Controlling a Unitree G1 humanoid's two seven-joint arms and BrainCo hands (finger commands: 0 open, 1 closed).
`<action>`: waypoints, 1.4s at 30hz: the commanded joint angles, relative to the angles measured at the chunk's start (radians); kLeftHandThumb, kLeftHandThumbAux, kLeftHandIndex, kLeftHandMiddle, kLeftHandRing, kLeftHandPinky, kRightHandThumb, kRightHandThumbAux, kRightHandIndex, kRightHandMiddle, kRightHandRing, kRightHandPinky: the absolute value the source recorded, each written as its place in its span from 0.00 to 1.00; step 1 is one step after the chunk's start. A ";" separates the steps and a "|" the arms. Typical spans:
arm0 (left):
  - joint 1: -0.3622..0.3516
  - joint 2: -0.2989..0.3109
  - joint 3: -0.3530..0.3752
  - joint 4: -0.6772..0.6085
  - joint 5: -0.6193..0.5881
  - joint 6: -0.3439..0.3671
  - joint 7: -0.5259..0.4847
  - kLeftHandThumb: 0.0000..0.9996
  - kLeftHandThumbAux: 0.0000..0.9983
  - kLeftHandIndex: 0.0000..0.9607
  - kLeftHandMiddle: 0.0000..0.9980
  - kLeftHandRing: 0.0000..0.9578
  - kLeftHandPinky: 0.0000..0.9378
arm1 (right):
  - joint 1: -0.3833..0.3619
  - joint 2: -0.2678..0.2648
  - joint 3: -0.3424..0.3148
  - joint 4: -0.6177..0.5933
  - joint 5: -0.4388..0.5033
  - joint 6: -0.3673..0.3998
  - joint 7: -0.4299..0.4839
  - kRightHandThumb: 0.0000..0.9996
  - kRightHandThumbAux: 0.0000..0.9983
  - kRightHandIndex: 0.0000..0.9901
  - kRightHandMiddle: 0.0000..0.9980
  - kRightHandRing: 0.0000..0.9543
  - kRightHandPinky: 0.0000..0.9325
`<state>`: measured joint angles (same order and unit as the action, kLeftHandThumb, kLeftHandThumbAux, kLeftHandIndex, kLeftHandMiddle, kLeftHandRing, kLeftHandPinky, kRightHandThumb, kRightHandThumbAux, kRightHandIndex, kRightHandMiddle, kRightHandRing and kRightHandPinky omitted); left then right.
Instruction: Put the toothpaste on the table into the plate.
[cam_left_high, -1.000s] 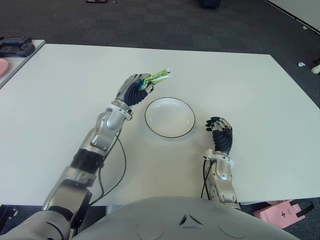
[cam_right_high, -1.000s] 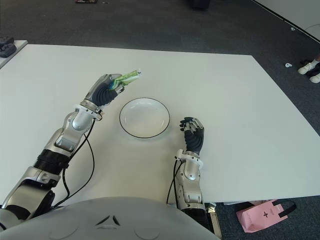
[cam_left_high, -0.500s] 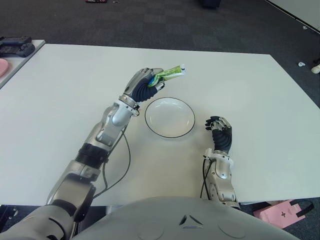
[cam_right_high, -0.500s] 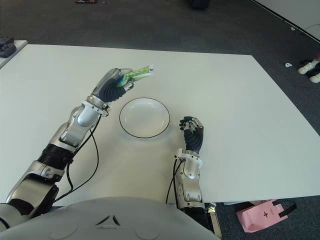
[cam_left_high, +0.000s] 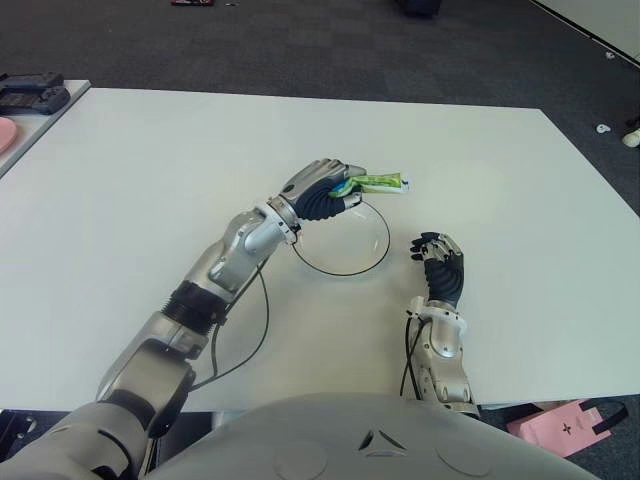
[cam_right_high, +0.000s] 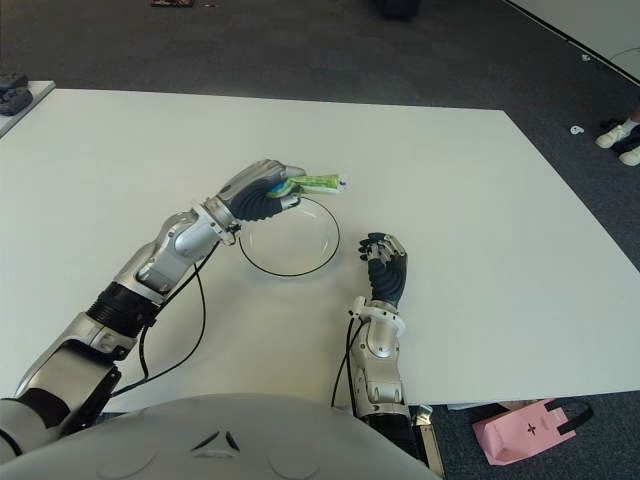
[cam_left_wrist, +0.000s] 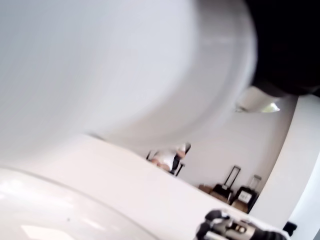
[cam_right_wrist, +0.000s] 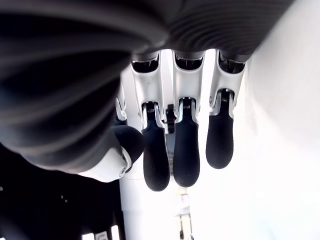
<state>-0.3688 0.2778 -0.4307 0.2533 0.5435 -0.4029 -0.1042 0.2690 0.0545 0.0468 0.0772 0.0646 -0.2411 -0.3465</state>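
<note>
My left hand (cam_left_high: 322, 192) is closed around a green toothpaste tube (cam_left_high: 378, 182) and holds it in the air over the far rim of the white plate (cam_left_high: 352, 250). The tube sticks out to the right of the fingers, white cap end outward. The plate has a thin dark rim and sits near the table's middle, with nothing in it. My right hand (cam_left_high: 441, 268) shows to the right of the plate, fingers relaxed and holding nothing. The left wrist view shows the plate's white surface (cam_left_wrist: 100, 70) close up and the room beyond.
The white table (cam_left_high: 140, 170) spreads wide around the plate. A second table at the far left carries a dark object (cam_left_high: 30, 92) and a pink item (cam_left_high: 6, 131). A pink bag (cam_left_high: 565, 421) lies on the floor at the near right.
My left hand has carried the tube rightward, from left of the plate to above its far rim. The tube now points more level. The right hand has stayed still.
</note>
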 joint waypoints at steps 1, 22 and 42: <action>-0.050 0.001 -0.048 0.143 0.059 -0.030 0.008 0.75 0.70 0.46 0.89 0.92 0.92 | 0.048 0.102 0.008 0.064 0.016 0.081 -0.018 0.71 0.73 0.43 0.54 0.55 0.56; -0.078 -0.008 -0.072 0.247 0.096 -0.043 0.011 0.75 0.70 0.46 0.91 0.93 0.93 | 0.059 0.094 0.017 0.046 0.024 0.091 -0.014 0.70 0.73 0.43 0.54 0.55 0.55; -0.107 -0.011 -0.094 0.364 0.139 -0.070 0.070 0.75 0.70 0.46 0.90 0.92 0.91 | 0.068 0.090 0.016 0.030 0.023 0.107 -0.016 0.70 0.73 0.43 0.54 0.55 0.55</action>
<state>-0.4623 0.2616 -0.5176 0.6034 0.6691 -0.4628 -0.0468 0.2686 0.0543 0.0556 0.0606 0.0649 -0.2174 -0.3590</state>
